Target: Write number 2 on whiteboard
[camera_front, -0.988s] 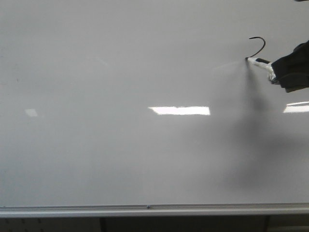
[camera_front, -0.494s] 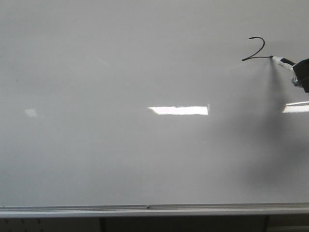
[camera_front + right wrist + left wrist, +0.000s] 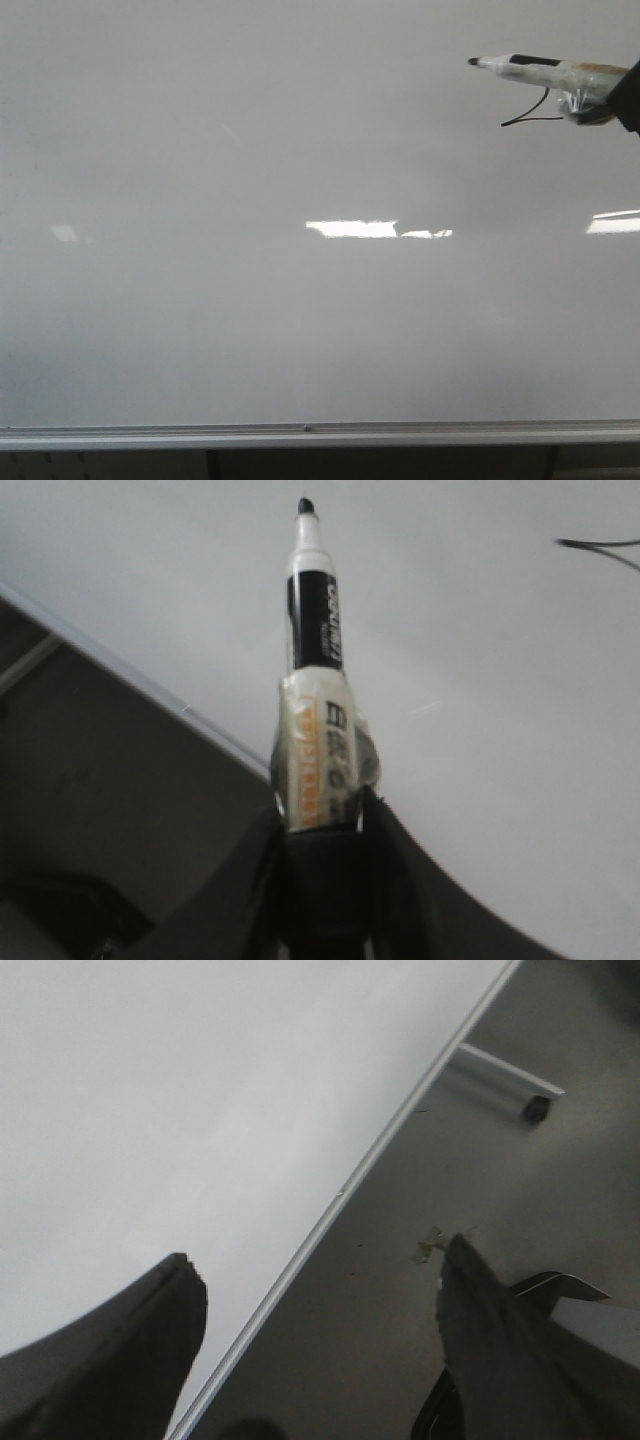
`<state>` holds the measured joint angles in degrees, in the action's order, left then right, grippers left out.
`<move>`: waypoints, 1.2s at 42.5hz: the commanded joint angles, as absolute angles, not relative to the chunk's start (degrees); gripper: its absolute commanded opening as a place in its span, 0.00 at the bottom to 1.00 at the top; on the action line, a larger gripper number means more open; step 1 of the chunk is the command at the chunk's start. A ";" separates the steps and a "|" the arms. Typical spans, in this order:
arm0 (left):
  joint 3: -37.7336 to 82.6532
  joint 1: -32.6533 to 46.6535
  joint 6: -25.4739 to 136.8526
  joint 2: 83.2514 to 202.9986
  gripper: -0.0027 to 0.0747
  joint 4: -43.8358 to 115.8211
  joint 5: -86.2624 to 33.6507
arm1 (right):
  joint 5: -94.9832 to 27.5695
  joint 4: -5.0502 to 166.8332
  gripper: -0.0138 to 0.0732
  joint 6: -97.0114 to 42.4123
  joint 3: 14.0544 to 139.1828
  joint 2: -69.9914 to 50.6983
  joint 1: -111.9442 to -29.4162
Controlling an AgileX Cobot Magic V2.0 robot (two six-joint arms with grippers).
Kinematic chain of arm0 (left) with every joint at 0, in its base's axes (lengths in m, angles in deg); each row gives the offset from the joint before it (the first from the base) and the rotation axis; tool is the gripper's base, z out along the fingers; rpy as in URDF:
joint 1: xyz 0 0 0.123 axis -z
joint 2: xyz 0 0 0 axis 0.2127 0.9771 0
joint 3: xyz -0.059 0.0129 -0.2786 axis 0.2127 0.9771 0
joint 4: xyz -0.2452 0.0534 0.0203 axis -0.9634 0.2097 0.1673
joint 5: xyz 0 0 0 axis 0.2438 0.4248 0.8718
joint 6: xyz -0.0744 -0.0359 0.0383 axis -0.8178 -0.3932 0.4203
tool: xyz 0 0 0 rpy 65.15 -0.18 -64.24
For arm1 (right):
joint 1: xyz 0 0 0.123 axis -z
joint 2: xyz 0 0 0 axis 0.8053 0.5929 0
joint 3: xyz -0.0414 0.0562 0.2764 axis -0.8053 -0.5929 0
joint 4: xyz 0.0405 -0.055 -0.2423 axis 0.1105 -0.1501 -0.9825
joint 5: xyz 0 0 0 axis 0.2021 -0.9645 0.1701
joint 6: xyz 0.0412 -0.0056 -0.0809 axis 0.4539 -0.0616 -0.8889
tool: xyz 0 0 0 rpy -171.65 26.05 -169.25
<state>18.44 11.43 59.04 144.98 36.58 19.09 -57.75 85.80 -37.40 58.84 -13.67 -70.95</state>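
Observation:
The whiteboard [image 3: 250, 300] fills the front view, with a silver rail [image 3: 300, 436] along its bottom edge. A thin black number 2 [image 3: 528, 119] is at the upper right, its top partly hidden behind the marker [image 3: 540, 70]. My right gripper [image 3: 628, 98] enters at the right edge, shut on the marker, whose black tip points left. In the right wrist view the gripper [image 3: 320, 825] clamps the taped marker [image 3: 318, 670], and a stroke of the 2 [image 3: 598, 545] shows on the board [image 3: 480, 680]. My left gripper [image 3: 320, 1290] is open and empty over the board's edge [image 3: 380, 1150].
Bright rectangular light reflections [image 3: 350, 228] lie across the middle of the board. In the left wrist view, dark floor [image 3: 400, 1310] lies beyond the board's edge, with a metal frame leg and caster [image 3: 535, 1108].
The marker drew the base stroke of the 2 rightward, then came up and left, off the stroke. It now lies across the top of the 2, nearer the camera.

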 commanded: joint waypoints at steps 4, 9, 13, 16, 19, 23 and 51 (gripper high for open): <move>16.45 13.53 71.57 146.25 0.66 25.44 19.46 | -69.60 85.86 0.08 -45.14 64.08 -15.21 -77.25; 16.45 18.38 72.41 148.41 0.66 24.95 18.90 | -72.73 86.25 0.08 -46.69 64.66 -15.21 -81.64; 16.41 23.35 72.50 150.87 0.66 25.40 17.36 | -73.81 86.69 0.08 -46.71 64.66 -15.21 -84.09; 16.28 26.78 72.50 152.71 0.66 26.69 15.29 | -74.37 86.77 0.08 -46.71 64.66 -15.21 -85.54; 15.43 30.33 72.50 154.96 0.66 28.21 14.29 | -74.83 87.39 0.08 -46.71 64.66 -15.21 -86.52; 13.59 34.04 72.50 158.26 0.66 28.32 13.56 | -74.90 88.25 0.08 -46.71 64.66 -15.21 -86.75; 6.73 39.25 72.50 171.41 0.49 29.13 12.90 | -74.83 88.37 0.08 -46.71 64.66 -15.21 -86.75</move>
<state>8.72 38.85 72.49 172.89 31.24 14.58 -76.56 86.62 -46.08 62.75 -14.37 -86.78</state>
